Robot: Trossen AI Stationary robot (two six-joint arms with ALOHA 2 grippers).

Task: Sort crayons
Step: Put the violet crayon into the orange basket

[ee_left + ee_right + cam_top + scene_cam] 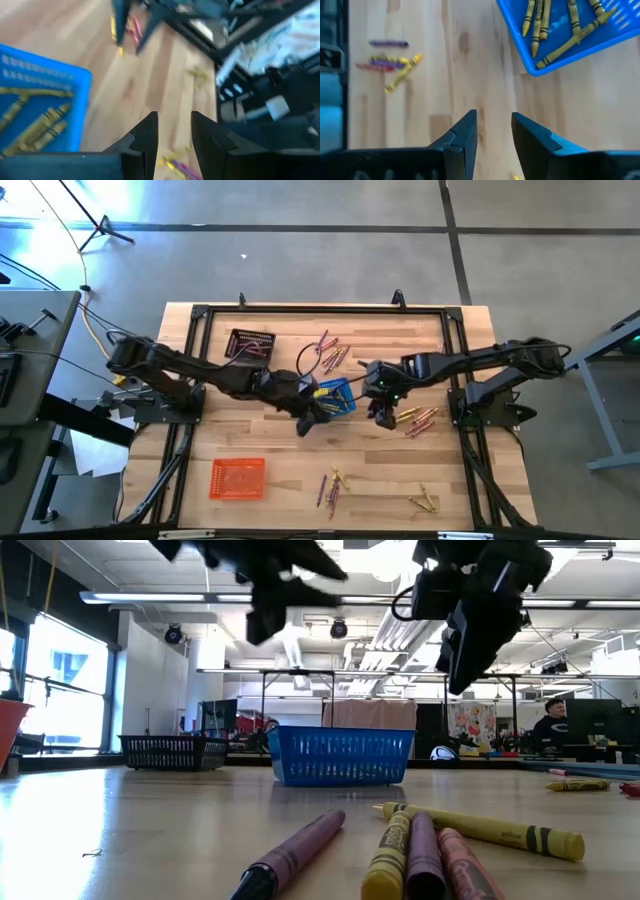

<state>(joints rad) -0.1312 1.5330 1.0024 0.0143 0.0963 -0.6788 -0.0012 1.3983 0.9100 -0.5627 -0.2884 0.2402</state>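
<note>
A blue mesh basket [338,396] stands mid-table and holds several yellow crayons [555,25]. It also shows in the low view [340,755]. Loose crayons lie on the wood in four groups: far [330,352], right [418,418], near [333,485] and near right [425,502]. My left gripper [306,424] hovers open and empty just left and near of the blue basket. My right gripper [383,416] hovers open and empty just right of it. Both are well above the table in the low view.
A black mesh basket [250,343] stands at the far left and an orange mesh basket [238,478] at the near left. A dark metal frame [320,310] runs along the table's far and side edges. Bare wood lies between the blue basket and the near crayons.
</note>
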